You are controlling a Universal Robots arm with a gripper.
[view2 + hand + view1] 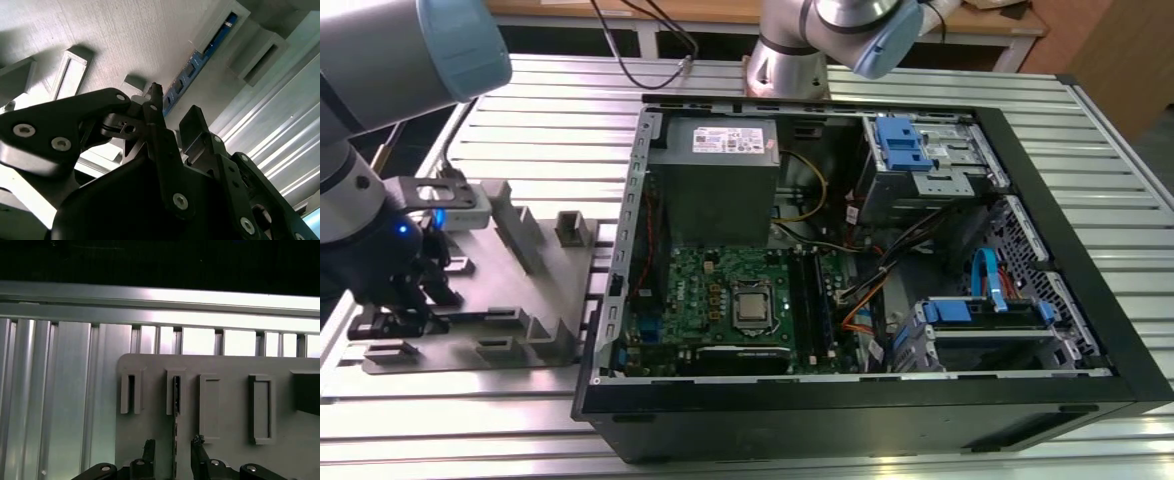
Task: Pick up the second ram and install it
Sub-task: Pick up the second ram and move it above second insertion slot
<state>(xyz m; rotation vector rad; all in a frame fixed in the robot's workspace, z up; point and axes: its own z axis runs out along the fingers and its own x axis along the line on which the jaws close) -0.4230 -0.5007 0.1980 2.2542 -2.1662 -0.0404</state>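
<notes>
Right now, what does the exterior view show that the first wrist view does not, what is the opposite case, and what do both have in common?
Exterior view: the inside of the open computer case, with the green motherboard and the grey power-supply box.

First wrist view: the second ram seen edge-on, standing in a holder slot. The open gripper straddles it, with a finger on either side, not touching it.

Both: the grey fixture plate, the slatted metal table and the gripper.

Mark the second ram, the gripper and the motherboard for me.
second ram (192,70), second wrist view, mid-length of the blue strip's face.
gripper (173,441), first wrist view, midway between its two fingertips.
motherboard (707,290), exterior view, green area beside the processor socket.
</notes>
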